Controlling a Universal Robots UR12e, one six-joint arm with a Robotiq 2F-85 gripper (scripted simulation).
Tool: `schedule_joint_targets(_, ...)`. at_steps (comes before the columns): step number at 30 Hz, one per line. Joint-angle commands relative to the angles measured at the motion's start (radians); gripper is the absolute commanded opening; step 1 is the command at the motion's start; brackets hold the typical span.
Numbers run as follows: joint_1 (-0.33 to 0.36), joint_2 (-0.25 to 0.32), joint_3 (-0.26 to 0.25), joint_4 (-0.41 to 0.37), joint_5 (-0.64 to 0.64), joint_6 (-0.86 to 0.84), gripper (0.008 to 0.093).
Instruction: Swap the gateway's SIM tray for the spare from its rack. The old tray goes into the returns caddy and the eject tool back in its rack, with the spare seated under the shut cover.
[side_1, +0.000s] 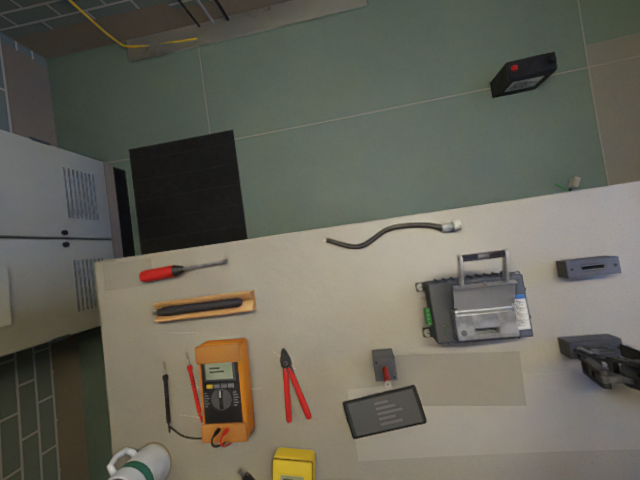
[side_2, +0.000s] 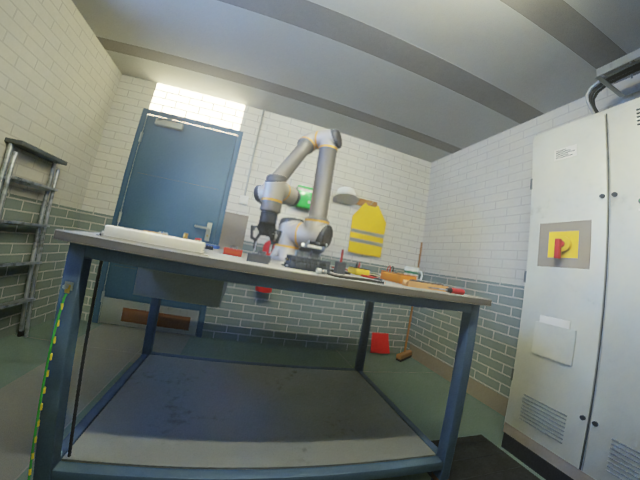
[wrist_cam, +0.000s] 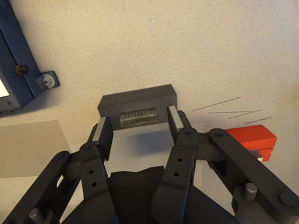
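Note:
The spare SIM tray (wrist_cam: 138, 117) shows as a small silver tab in the slot of a dark grey rack (wrist_cam: 137, 106) (side_1: 589, 345), near the table's right edge. The gateway (side_1: 475, 309) sits to the rack's left with its cover raised. A second grey slotted block (side_1: 588, 267) lies farther back on the table. The eject tool (side_1: 385, 373), red-handled, stands in its small grey rack (side_1: 384, 364) in front of the gateway. My gripper (wrist_cam: 137, 128) (side_1: 602, 361) hangs just in front of the spare's rack, its fingers to either side of the tray's tab. It is open and holds nothing.
A red box (wrist_cam: 252, 142) lies right of the gripper. A dark tablet (side_1: 384, 411) lies beside the eject tool's rack. Red cutters (side_1: 292, 382), a multimeter (side_1: 225, 390), a screwdriver (side_1: 178, 270) and a cable (side_1: 393, 233) lie across the table's left and back.

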Motion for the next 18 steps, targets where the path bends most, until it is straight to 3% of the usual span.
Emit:
schedule_joint_targets(1, 0.0, -0.001, -0.001, 0.0, 0.0, 0.0, 0.064)
schedule_joint_targets(8, 0.0, 0.0, -0.001, 0.0, 0.0, 0.0, 0.0635)
schedule_joint_targets(18, 0.0, 0.0, -0.001, 0.0, 0.0, 0.0, 0.0435)
